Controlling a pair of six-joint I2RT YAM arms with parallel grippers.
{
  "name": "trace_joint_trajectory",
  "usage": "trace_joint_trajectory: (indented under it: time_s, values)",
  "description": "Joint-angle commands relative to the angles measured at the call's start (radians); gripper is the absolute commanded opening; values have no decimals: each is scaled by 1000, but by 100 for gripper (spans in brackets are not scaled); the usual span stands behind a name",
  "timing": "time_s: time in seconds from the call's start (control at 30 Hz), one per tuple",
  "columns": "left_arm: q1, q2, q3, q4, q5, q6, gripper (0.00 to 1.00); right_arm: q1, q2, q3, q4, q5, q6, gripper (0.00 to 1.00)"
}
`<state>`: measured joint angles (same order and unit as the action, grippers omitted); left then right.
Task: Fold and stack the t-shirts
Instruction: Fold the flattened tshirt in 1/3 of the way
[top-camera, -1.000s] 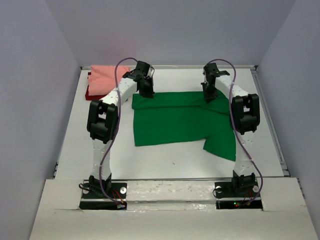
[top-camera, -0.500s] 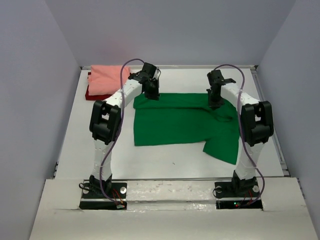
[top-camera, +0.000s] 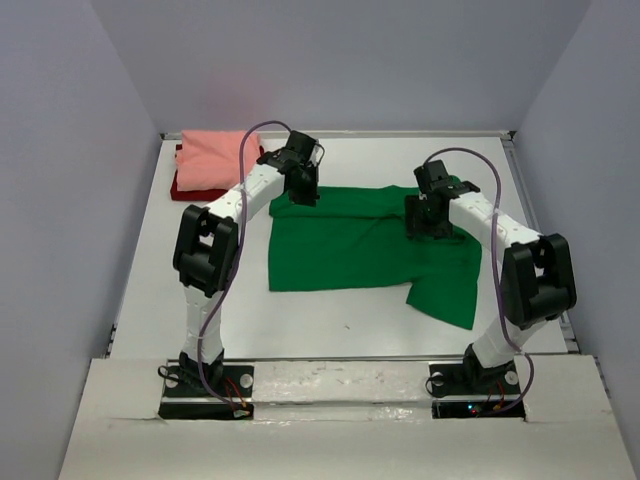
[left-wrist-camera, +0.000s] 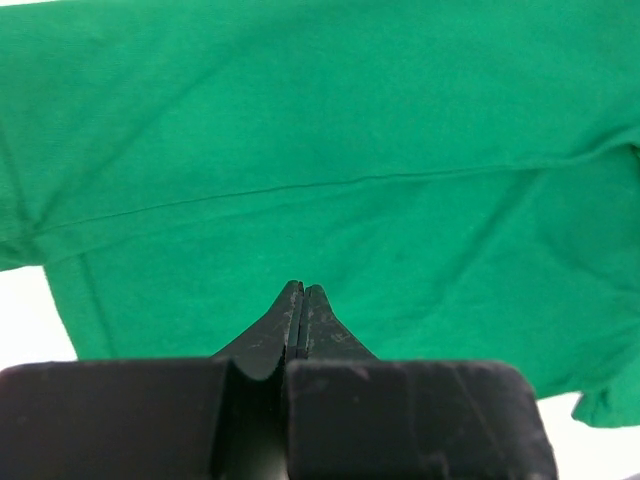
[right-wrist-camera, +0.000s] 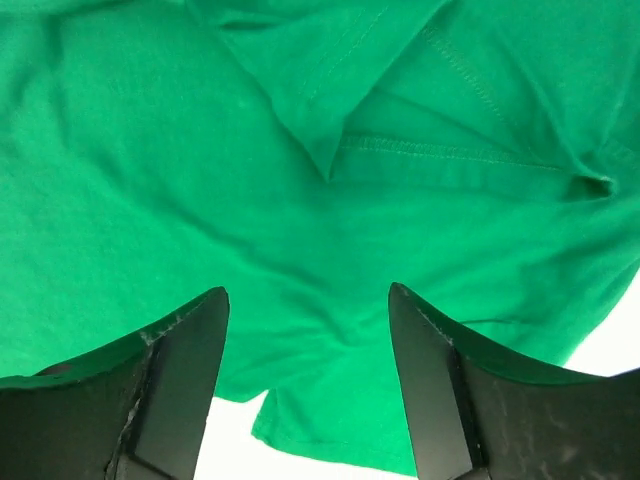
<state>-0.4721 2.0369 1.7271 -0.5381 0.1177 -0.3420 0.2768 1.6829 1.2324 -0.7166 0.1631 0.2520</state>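
The bright green t-shirt (top-camera: 350, 245) lies spread in the middle of the white table, one sleeve reaching toward the near right. My left gripper (top-camera: 303, 190) hovers over its far left corner. In the left wrist view the left gripper (left-wrist-camera: 302, 290) is shut, no cloth showing between the tips, with the green t-shirt (left-wrist-camera: 330, 130) below. My right gripper (top-camera: 425, 220) is over the far right part of the shirt. In the right wrist view the right gripper (right-wrist-camera: 308, 290) stands open above the green t-shirt (right-wrist-camera: 200, 180), which is rumpled and folded over there. The salmon pink t-shirt (top-camera: 212, 155) lies folded on the dark red t-shirt (top-camera: 182, 188) at the far left.
The white table (top-camera: 340, 330) is bounded by grey walls on the left, right and back, with a rail along the right edge (top-camera: 545, 250). Both arm bases sit at the near edge.
The right gripper has opened and let go of the shirt's far edge, coming toward the near side over the cloth. The left gripper shifted slightly right and stays shut.
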Motion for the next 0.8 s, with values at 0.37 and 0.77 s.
trace_joint_trajectory:
  time_s: [0.37,0.77]
  values:
    - [79,178,218,-5,190,18,0,-154,368,487,-4,173,-71,0]
    - [162,282,275,-37,231,8,0,-264,488,710,-103,138,-169,0]
